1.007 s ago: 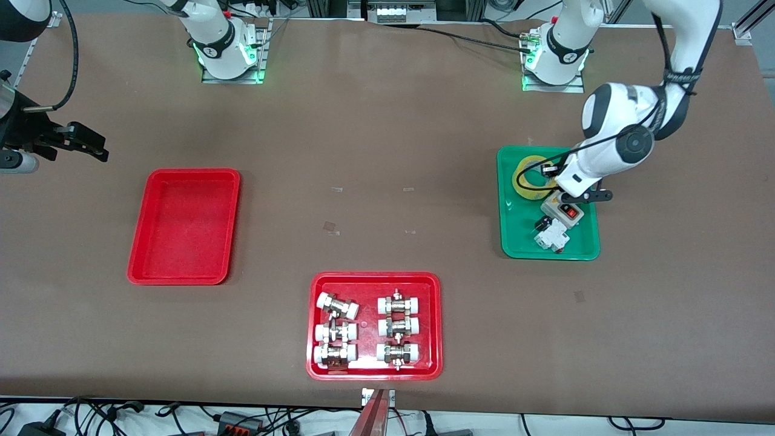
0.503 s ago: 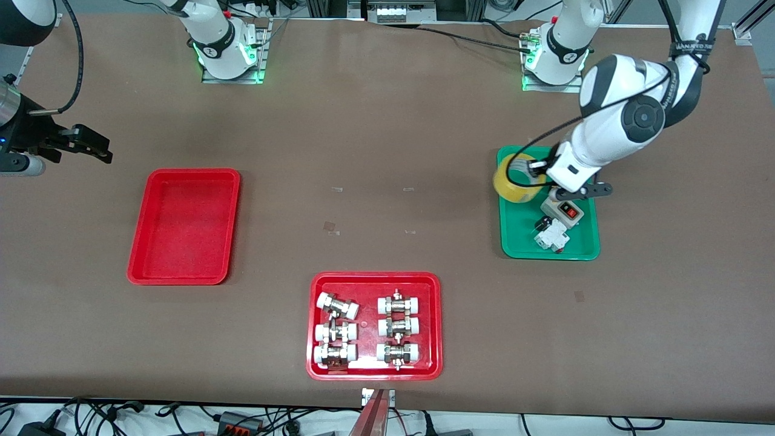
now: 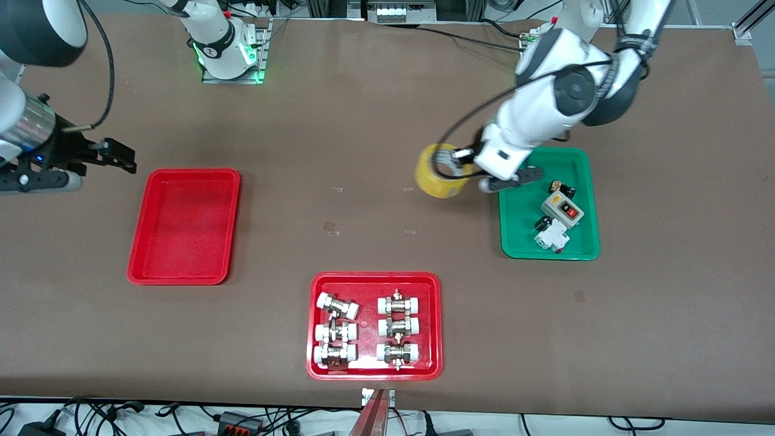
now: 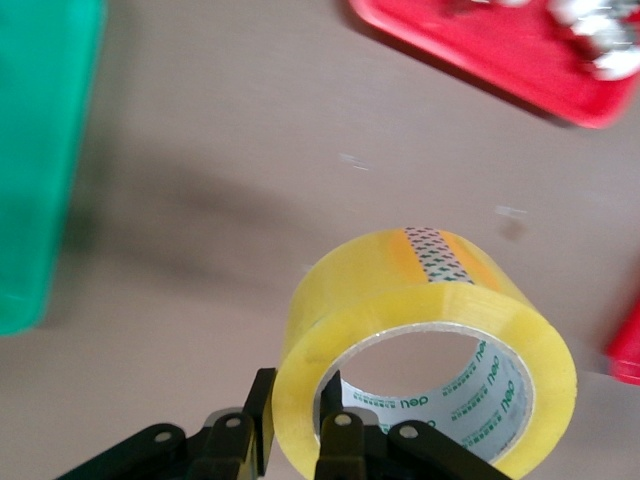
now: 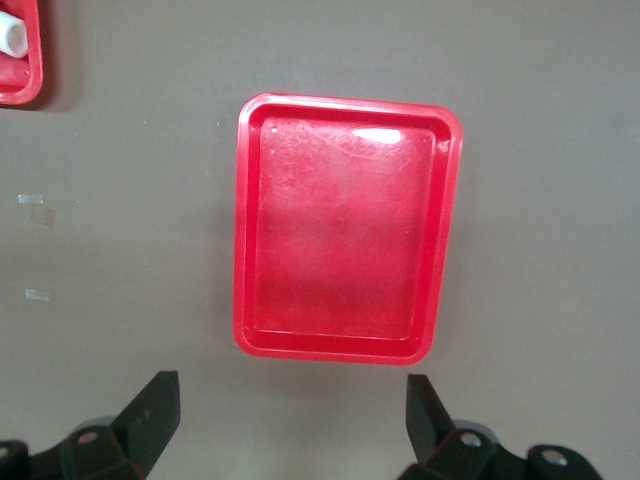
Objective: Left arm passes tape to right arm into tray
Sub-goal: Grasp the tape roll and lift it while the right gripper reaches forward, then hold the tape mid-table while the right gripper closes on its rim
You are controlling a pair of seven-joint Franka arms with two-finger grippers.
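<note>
Front view, counted from the near edge outward: one red tray with fittings [image 3: 375, 326] at six o'clock carries six white-capped metal fittings [image 3: 367, 330] in two columns of three. Farther up lie one plain red tray [image 3: 183, 226] at nine o'clock and one green tray [image 3: 548, 203] at three o'clock, the green one holding three small electrical parts [image 3: 556, 218]. One tape [image 3: 441, 171] hangs over bare table [image 3: 363, 121] near the centre, just beside the green tray's edge. The left gripper [image 3: 459, 168] has its fingers [image 4: 340, 445] pinched tight on the roll's wall, one inside the core and one outside. The right gripper [image 3: 118, 156] hovers over the table near the plain red tray's ten-o'clock corner, jaws spread wide and holding nothing.

A second ago the tape lay inside the green tray; now it is lifted clear and carried toward the centre. The right gripper has edged closer to the plain red tray.
</note>
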